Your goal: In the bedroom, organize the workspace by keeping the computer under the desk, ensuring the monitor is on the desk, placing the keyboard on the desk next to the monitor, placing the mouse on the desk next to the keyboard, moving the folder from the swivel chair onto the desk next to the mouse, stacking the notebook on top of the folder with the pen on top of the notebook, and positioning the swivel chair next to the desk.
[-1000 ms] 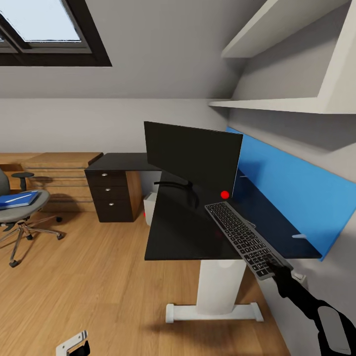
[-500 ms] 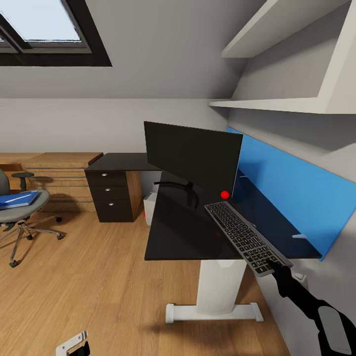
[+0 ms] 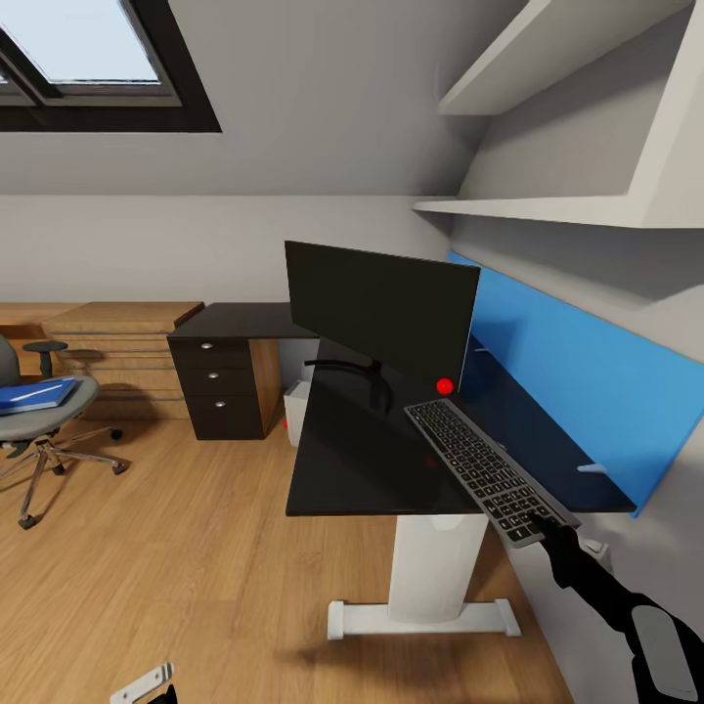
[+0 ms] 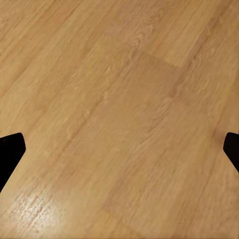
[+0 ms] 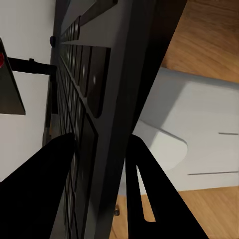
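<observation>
Monitor (image 3: 376, 311) is up on the desk (image 3: 352, 460), so that item looks done. Keyboard (image 3: 484, 469) lies on the desktop just in front of the monitor, its near end overhanging the desk edge with the right gripper (image 3: 540, 529) clamped on that end; in the wrist view the fingers (image 5: 47, 189) sit either side of the keyboard's (image 5: 94, 99) edge, so placement looks nearly finished, not released. Left gripper (image 4: 119, 149) has its jaws spread over bare floor (image 4: 124, 99), holding nothing. Chair (image 3: 39, 411) stands well away from the desk with the blue folder (image 3: 37, 393) on its seat. Judged left: release keyboard, mouse, folder, notebook, pen, chair; computer can't be confirmed.
</observation>
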`<state>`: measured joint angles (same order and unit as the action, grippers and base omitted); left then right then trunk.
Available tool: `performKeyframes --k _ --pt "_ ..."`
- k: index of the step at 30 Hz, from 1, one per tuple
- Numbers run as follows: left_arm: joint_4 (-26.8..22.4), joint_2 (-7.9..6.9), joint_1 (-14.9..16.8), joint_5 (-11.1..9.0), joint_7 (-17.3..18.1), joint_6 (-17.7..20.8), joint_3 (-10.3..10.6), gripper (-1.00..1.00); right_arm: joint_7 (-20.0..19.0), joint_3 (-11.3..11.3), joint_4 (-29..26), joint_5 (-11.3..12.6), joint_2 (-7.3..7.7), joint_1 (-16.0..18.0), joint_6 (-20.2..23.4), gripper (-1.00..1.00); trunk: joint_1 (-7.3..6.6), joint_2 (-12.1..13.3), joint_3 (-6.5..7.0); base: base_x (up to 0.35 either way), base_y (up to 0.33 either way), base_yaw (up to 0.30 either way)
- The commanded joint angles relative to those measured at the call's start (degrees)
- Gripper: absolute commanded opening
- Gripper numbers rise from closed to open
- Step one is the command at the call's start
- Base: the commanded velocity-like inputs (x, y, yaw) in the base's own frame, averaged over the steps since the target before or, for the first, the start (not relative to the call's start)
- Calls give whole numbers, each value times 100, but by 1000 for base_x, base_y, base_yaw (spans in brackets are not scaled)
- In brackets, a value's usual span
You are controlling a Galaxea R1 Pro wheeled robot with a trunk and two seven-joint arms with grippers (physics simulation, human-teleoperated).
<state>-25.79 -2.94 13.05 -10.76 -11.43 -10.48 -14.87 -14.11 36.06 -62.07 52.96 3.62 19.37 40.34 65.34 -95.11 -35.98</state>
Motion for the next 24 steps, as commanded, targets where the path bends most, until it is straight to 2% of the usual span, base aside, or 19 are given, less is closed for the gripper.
performKeyframes --k 1,8,10,24 --pt "3 1 3 -60 -5 -24 11 100 -20 16 0 -2 -2 6 35 -100 -23 39 13 0 0 0" --pt "-1 2 3 -66 -1 -24 11 100 -21 14 -1 -5 -2 6 35 -100 -45 79 31 0 0 0" --pt "-3 -1 2 -67 0 -24 11 100 -21 11 -2 -5 -2 6 35 -100 -89 159 67 0 0 0" --pt "-5 2 4 -67 1 -20 11 100 -21 10 -2 -5 -2 6 35 -100 -89 159 67 -16 0 0"
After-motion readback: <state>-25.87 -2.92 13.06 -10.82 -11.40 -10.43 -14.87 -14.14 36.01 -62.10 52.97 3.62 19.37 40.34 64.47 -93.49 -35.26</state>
